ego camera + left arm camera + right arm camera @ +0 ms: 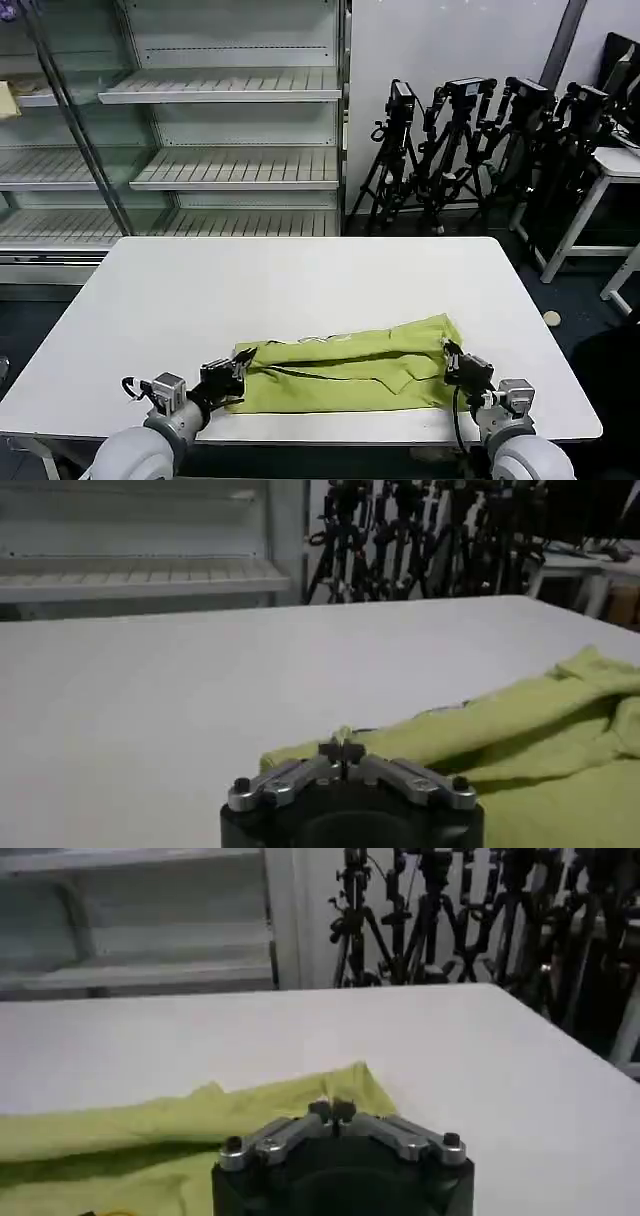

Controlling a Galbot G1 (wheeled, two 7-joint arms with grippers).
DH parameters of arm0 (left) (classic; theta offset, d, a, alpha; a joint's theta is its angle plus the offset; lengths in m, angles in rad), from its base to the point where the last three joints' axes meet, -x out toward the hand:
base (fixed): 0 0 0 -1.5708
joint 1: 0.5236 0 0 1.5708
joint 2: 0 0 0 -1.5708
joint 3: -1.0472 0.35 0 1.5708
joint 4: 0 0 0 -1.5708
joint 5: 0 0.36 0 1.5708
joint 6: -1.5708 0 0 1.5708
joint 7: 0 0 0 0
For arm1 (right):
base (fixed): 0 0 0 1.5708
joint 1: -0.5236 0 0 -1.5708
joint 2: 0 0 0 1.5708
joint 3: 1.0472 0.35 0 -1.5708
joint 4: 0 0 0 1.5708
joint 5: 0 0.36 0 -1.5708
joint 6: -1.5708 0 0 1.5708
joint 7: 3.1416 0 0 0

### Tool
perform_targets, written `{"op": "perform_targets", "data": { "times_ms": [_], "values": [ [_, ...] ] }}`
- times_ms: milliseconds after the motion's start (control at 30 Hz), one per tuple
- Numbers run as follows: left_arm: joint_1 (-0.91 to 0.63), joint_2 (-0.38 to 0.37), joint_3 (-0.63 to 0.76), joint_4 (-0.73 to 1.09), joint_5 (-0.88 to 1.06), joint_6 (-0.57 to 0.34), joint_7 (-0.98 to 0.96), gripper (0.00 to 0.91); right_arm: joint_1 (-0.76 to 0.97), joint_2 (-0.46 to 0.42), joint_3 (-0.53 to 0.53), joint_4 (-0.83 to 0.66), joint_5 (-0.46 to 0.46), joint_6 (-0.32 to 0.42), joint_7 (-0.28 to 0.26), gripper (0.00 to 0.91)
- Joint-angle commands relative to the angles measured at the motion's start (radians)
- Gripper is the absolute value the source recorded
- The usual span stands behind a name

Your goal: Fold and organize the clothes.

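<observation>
The lime yellow-green T-shirt (pixel 350 372) lies folded into a long band across the table's near part, with its near edge close to the front rim. My left gripper (pixel 238 374) is at the shirt's left end. It is shut, and a small peak of green cloth is pinched between its fingertips (pixel 342 748). My right gripper (pixel 451 364) is at the shirt's right end, shut on the fabric edge (pixel 332 1110). The T-shirt (pixel 150 1123) spreads away to the left of it. In the left wrist view the T-shirt (pixel 520 730) runs off toward the right side. The printed graphic is hidden.
The white table (pixel 300 280) stretches bare behind the shirt. A metal shelf rack (pixel 230 120) stands beyond its far edge. Several camera tripods (pixel 470 140) are at the back right, with a white side table (pixel 615 165) next to them.
</observation>
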Motion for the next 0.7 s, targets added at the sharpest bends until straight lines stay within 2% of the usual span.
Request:
{"op": "perform_targets", "data": {
  "times_ms": [33,433,700],
  "values": [
    [0.001,-0.010,-0.001,0.011,0.020,0.014,-0.005,0.907,-0.027,0.006,0.013,0.009,0.004,-0.027,0.000,0.907],
    [0.052,-0.089,-0.049,-0.054,-0.004,-0.096,-0.111,0.907,-0.068,0.006,0.046,0.070,-0.021,0.017,-0.004,0.907],
    [0.075,-0.182,-0.030,-0.043,0.004,-0.100,-0.139,0.907,-0.093,0.019,0.045,0.064,-0.037,0.026,-0.010,0.907]
  ]
}}
